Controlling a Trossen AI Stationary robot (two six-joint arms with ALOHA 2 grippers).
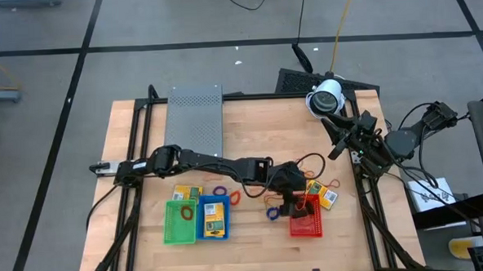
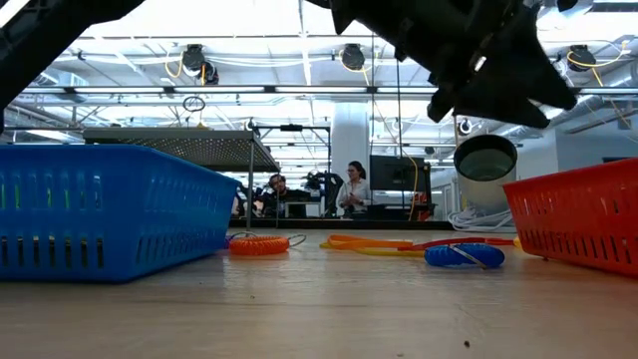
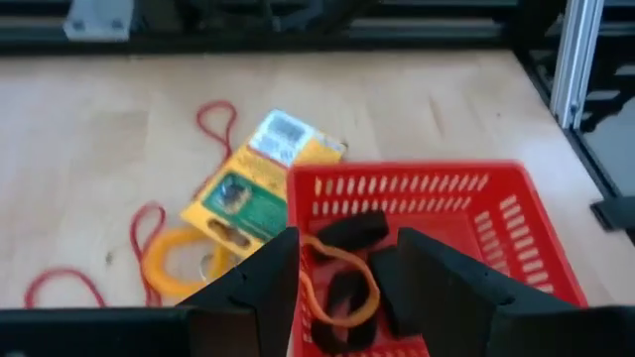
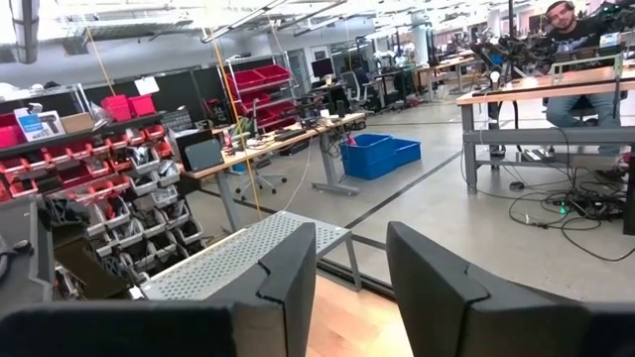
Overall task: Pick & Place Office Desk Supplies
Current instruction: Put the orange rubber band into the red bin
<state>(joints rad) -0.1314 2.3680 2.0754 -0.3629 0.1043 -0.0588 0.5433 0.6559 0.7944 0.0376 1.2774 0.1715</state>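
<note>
No text, brand, number or sign can be read in any view. The yellow packet (image 3: pixel 260 177) beside the red basket (image 3: pixel 516 223) carries a green printed panel and a white barcode-like patch, but its characters are too blurred to make out. The packets (image 1: pixel 215 211) in the blue basket (image 1: pixel 214 232) are yellow, their print too small to read. A white sheet (image 1: pixel 428 195) off the right edge of the desk (image 1: pixel 249 127) bears dark print that cannot be deciphered. Labels on the shelf bins (image 4: pixel 84 164) in the room behind are likewise illegible.
</note>
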